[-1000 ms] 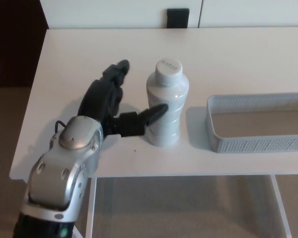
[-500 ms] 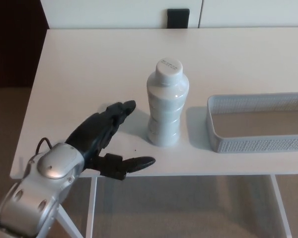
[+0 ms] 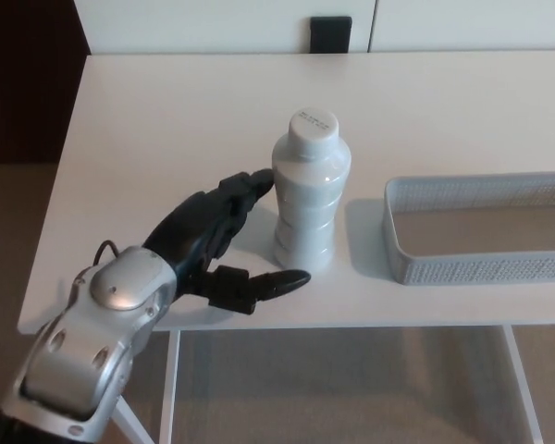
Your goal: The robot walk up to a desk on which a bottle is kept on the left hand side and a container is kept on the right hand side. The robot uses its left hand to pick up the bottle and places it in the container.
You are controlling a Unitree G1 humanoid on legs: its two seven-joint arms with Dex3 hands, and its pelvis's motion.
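Open left hand [image 3: 213,245] beside upright bottle [image 3: 309,192]

- White desk [image 3: 148,120]: flat top, carries two items.
- White bottle [image 3: 309,190]: upright on the desk, capped.
- Mesh container [image 3: 472,268]: rests on the desk, right of the bottle, near but apart.

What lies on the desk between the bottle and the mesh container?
Nothing: in the head view the stretch of white desk between the bottle and the container is bare, apart from the container's shadow.
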